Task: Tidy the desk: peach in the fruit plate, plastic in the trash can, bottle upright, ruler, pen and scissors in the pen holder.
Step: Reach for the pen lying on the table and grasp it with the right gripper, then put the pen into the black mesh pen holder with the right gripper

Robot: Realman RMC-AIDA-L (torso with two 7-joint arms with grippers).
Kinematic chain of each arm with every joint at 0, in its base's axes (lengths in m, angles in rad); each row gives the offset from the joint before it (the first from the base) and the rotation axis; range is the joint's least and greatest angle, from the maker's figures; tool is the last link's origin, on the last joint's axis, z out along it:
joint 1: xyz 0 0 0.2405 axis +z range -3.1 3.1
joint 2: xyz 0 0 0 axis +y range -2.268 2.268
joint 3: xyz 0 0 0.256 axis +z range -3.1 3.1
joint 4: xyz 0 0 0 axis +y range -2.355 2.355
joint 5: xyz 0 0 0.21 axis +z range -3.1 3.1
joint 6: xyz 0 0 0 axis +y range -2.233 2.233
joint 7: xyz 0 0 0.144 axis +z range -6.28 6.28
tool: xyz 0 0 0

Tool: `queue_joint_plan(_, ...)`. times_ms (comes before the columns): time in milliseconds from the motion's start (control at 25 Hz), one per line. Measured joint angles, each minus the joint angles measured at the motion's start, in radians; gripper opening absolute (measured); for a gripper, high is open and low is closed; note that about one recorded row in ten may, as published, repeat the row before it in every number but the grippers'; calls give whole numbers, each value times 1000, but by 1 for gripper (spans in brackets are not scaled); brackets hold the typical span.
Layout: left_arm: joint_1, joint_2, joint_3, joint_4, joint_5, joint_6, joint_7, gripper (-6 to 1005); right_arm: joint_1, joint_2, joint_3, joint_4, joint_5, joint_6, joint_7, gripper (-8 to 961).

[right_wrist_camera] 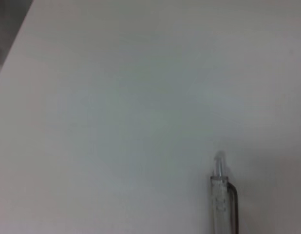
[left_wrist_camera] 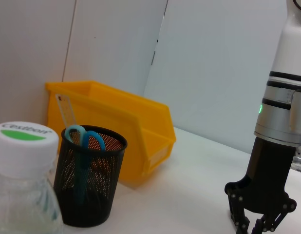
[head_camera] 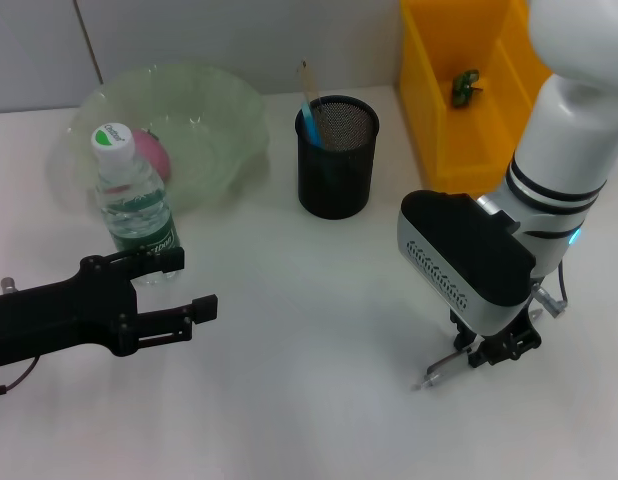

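Over on the left we've got the left gripper [head_camera: 179, 285] hanging low over the white table [head_camera: 309, 420], fingers spread apart with nothing between them, sitting right next to the water bottle [head_camera: 134, 200]. That bottle is standing upright with its white and green cap on, just in front of the green fruit plate [head_camera: 224, 120], and we can see the pink peach [head_camera: 152, 150] lying in the plate behind it. Moving toward the middle, the black mesh pen holder [head_camera: 336, 155] has the blue-handled scissors [left_wrist_camera: 84, 141] and the clear ruler [left_wrist_camera: 66, 111] sticking out of it. Behind and to the right sits the yellow trash can [head_camera: 459, 100] with a small green bit of plastic [head_camera: 465, 88] inside. Far right, the right gripper [head_camera: 494, 350] is down at the table, closing on the clear pen [head_camera: 444, 368], which points out sideways with its tip just about at the surface.
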Motion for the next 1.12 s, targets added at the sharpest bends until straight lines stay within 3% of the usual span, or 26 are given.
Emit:
queue_joint_plan(80, 0, 0, 0, 0, 0, 0, 0, 834, 0, 0, -6, 0, -1, 1, 0, 238)
queue_joint_plan(320, 0, 0, -2, 0, 0, 0, 0, 834, -3, -2, -34, -1, -1, 15, 2, 149)
queue_joint_plan(720, -3, 2, -5, 0, 0, 0, 0, 834, -10, -7, 22, -79, 41, -35, -3, 145)
queue_joint_plan(840, -3, 2, -12, 0, 0, 2, 0, 834, -10, -8, 108, -151, 79, -99, -5, 143)
queue_joint_plan(880, -3, 2, -12, 0, 0, 3, 0, 834, -10, -9, 193, -207, 116, -149, -8, 142)
queue_joint_plan(920, -3, 2, -12, 0, 0, 3, 0, 834, -10, -9, 193, -207, 116, -149, -8, 141)
queue_joint_plan(960, -3, 2, -13, 0, 0, 3, 0, 834, -10, -10, 276, -248, 157, -173, -9, 140)
queue_joint_plan(1040, -3, 1, -13, 0, 0, 4, 0, 834, -9, -10, 323, -267, 185, -180, -9, 137)
queue_joint_plan(1080, -3, 2, -13, 0, 0, 4, 1, 834, -9, -10, 429, -293, 258, -175, -8, 136)
queue_joint_plan(1120, -3, 2, -13, 0, 0, 4, 2, 834, -9, -10, 429, -293, 258, -175, -8, 136)
